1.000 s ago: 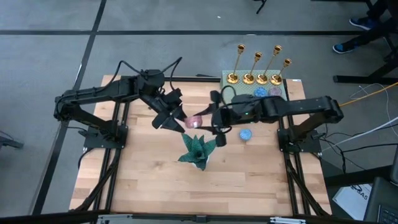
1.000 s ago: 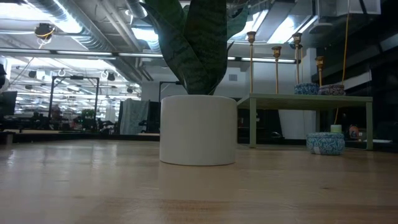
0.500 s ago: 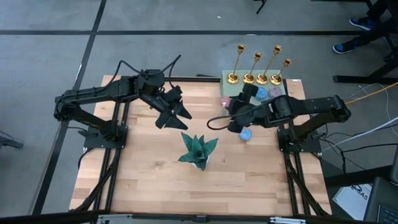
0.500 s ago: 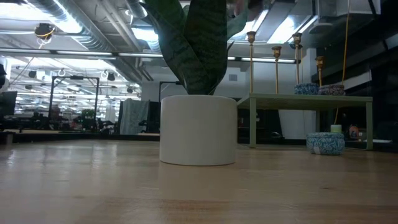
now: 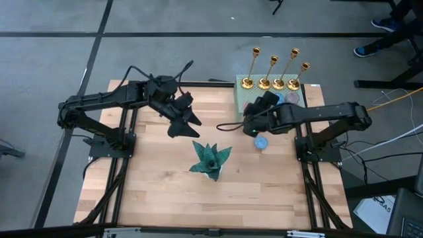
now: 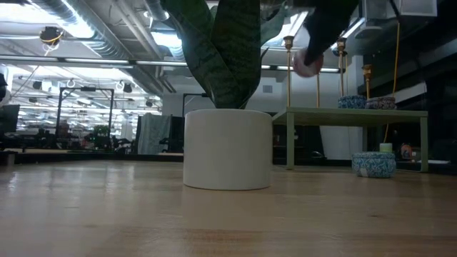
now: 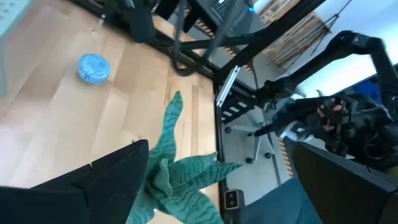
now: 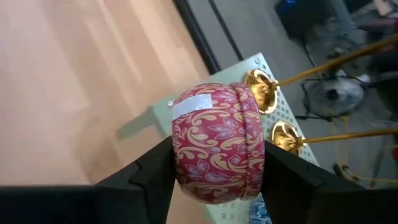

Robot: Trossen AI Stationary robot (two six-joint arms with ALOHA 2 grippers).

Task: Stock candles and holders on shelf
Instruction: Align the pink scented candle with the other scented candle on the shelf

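Where grey floor begins, wooden table [image 5: 165, 185].

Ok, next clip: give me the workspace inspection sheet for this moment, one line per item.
Surface: wooden tabletop, bare over most of its area.
Job's things: four gold holders in a row at the back of the green shelf; two candles already on it; blue candle on the tabletop beside the shelf; pink patterned candle in transit.
Clutter: teal plant ornament in a white pot, mid-table.
Grippers: right gripper shut on the pink patterned candle over the shelf's near edge; left gripper open, empty, above the table behind the ornament.
Cables: black cable looping off the right arm.
Surroundings: a person's shoes on the floor, far right.
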